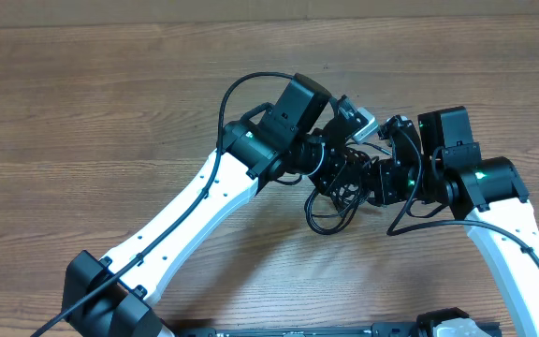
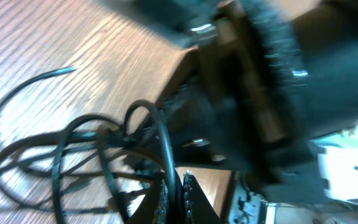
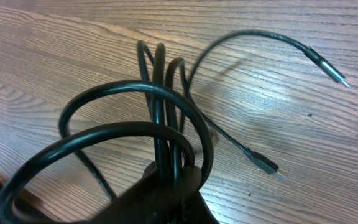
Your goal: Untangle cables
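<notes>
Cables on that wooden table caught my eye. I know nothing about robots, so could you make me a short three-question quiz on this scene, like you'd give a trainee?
1. Pick one: in the right wrist view, how many plug ends of the cables show? A one, B two, C five.
2. True or false: the cables lie straight and well apart from one another on the table.
3. Short answer: what colour are the cables?

Key
1. B: one plug end at the upper right, one lower down.
2. False: they loop over one another in a tangle.
3. Black.
</notes>
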